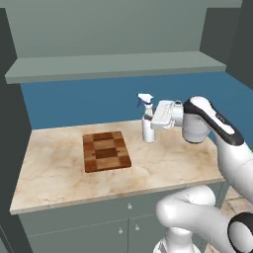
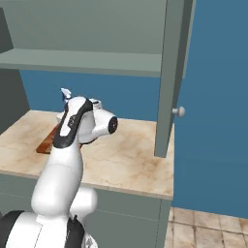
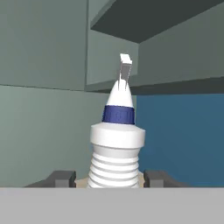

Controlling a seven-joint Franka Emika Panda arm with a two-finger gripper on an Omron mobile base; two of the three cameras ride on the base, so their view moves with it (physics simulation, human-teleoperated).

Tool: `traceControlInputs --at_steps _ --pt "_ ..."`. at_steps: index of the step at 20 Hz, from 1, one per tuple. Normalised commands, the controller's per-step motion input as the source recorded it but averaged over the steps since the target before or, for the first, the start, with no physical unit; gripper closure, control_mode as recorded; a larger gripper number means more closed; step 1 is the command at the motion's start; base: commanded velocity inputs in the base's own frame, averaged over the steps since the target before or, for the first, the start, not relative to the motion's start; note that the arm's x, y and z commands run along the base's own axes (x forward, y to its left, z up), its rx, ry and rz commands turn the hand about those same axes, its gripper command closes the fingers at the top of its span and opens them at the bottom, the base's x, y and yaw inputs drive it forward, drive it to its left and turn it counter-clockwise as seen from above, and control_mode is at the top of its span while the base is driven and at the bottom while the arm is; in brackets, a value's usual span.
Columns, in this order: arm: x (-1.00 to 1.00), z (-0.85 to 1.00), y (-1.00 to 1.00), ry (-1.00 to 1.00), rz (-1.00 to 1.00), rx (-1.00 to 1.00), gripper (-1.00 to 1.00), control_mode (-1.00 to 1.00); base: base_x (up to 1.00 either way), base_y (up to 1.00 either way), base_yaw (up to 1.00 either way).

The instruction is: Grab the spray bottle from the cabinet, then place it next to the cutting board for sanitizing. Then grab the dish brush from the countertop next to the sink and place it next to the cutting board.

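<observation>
Spray bottle [image 3: 116, 148] stands upright between the gripper's [image 3: 112, 178] fingers.

Spray bottle [image 1: 147, 126]: slim white ribbed body, blue collar, pale trigger nozzle; upright on the marble counter, just right of the cutting board.
Cutting board [image 1: 106, 150]: rectangular, checkered dark and light brown wood; flat, mid-counter.
Cabinet [image 1: 113, 66]: grey-green, long shelf above the counter, door open at right.
</observation>
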Motion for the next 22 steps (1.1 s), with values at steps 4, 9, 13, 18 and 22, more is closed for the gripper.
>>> traceControlInputs --at_steps 4,9,13,18,22 --pt "0.30 -0.20 -0.22 -0.01 0.27 0.00 1.00 -1.00 0.00 0.00 0.00" --pt "0.30 -0.19 -0.09 -0.09 0.14 0.00 1.00 -1.00 0.00 0.00 0.00" --pt "0.33 -0.19 -0.05 -0.07 0.06 0.00 1.00 -1.00 0.00 0.00 0.00" --pt "0.10 -0.20 -0.03 -0.09 0.03 0.00 1.00 -1.00 0.00 0.00 0.00" --pt "0.18 -0.31 0.00 0.00 0.00 0.03 1.00 -1.00 0.00 0.00 0.00"
